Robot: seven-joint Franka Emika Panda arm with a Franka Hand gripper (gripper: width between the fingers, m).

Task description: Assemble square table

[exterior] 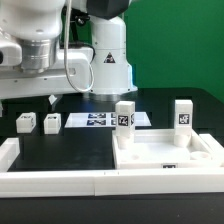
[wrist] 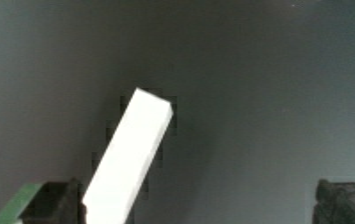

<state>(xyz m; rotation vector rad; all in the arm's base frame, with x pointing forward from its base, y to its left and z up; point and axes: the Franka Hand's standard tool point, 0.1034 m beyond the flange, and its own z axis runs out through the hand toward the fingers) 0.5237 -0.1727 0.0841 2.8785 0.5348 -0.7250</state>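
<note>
The square table panel lies at the front on the exterior view's right. Two white tagged legs stand upright on its far corners. Two more legs lie loose on the black table at the left. The arm fills the upper left of the exterior view, where its fingertips show below it. In the wrist view my gripper is open, its dark fingers wide apart. A long blurred white piece lies close to one finger; I cannot tell which part it is.
The marker board lies flat mid-table in front of the robot base. A long low white wall edges the front of the black surface and turns up at the left end.
</note>
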